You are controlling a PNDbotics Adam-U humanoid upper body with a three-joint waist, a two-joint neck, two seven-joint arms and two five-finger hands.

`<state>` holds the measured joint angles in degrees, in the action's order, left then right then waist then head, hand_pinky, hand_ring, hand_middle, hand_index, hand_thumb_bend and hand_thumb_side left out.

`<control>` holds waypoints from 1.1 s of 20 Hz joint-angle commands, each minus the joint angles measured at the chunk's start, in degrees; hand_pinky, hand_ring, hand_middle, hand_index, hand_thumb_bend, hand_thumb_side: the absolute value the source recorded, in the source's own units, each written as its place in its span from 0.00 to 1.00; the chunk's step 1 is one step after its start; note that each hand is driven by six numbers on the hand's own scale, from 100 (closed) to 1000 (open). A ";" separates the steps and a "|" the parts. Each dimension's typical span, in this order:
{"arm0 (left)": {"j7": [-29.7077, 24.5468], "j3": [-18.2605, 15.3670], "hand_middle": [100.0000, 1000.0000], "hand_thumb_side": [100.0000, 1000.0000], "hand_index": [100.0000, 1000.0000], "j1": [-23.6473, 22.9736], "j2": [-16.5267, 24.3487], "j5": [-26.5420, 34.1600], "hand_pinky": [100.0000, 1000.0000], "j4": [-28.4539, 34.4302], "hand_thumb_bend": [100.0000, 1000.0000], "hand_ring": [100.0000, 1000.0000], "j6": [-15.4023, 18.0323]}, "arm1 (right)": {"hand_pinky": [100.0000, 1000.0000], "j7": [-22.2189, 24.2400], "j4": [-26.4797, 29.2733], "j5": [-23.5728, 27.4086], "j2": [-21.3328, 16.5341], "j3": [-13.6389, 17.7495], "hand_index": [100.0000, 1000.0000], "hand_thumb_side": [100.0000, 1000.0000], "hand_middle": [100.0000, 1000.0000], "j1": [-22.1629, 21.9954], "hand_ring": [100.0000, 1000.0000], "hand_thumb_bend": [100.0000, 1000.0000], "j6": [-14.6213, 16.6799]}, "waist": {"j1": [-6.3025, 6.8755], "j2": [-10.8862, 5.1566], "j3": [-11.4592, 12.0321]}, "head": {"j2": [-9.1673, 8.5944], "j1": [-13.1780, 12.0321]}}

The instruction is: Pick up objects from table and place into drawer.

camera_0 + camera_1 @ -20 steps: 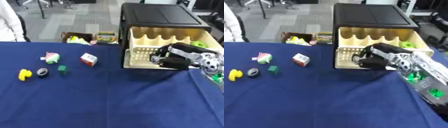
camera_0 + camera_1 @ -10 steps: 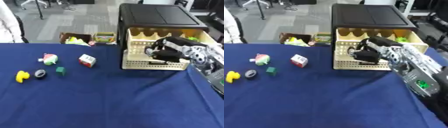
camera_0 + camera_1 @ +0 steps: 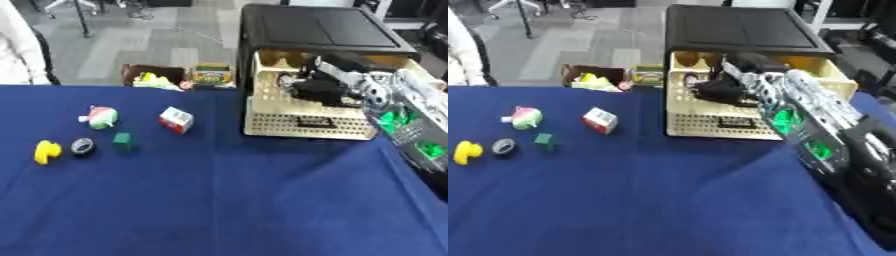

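A cream perforated drawer (image 3: 306, 120) stands pulled out of a black cabinet (image 3: 324, 27) at the table's far right. My right hand (image 3: 319, 86) reaches to the drawer's front wall from the right. A small pale and reddish bit (image 3: 694, 78) shows just left of the hand, too blurred to make out. On the blue cloth at left lie a yellow piece (image 3: 45, 151), a dark ring (image 3: 82, 146), a green cube (image 3: 122, 141), a red, green and white ball (image 3: 101, 116) and a red and white box (image 3: 176, 119). The left hand shows in neither view.
Beyond the table's far edge, on the floor, sit a brown carton (image 3: 153, 77) with bright items and a small colourful box (image 3: 214, 75). My right forearm (image 3: 815, 125), with green lights, crosses the table's right side. Bare blue cloth (image 3: 219, 200) fills the near half.
My right hand has moved up and back, still at the drawer's front wall, as the drawer slides in. The table objects lie as before.
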<state>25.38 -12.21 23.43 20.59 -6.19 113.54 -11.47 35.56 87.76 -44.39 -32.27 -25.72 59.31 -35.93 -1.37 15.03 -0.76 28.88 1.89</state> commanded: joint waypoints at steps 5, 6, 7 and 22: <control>-0.23 -0.54 0.51 0.76 0.73 0.45 0.64 -0.03 0.36 1.05 0.00 0.47 0.06 | 0.62 12.72 -4.73 -3.23 2.57 2.02 0.81 1.00 0.74 3.49 0.75 0.03 -16.03 | -0.01 -1.12 0.35 | -0.34 0.22; -0.22 -0.57 0.51 0.76 0.73 0.45 0.64 -0.04 0.36 1.05 0.00 0.47 0.05 | 0.61 12.51 -4.62 -2.99 2.67 1.97 0.81 1.00 0.74 3.51 0.75 0.03 -16.03 | -0.04 -1.14 0.37 | -0.33 0.16; -0.20 -0.60 0.51 0.76 0.73 0.46 0.65 -0.04 0.36 1.05 0.00 0.47 0.04 | 0.61 12.39 -4.31 -2.67 2.66 1.91 0.80 1.00 0.74 3.47 0.75 0.03 -16.03 | -0.08 -1.16 0.36 | -0.32 0.11; 0.27 -0.99 0.51 0.76 0.74 0.41 1.11 0.07 0.36 1.05 0.00 0.47 -0.08 | 0.59 16.38 8.92 0.75 -4.93 3.28 0.79 1.00 0.72 -1.37 0.73 0.03 -16.03 | -0.60 -1.86 -0.47 | -0.08 0.79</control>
<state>25.40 -12.59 23.30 20.53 -6.19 113.54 -11.58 35.59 95.02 -44.12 -34.94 -23.62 57.16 -35.91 -2.11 14.46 -1.15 28.90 2.45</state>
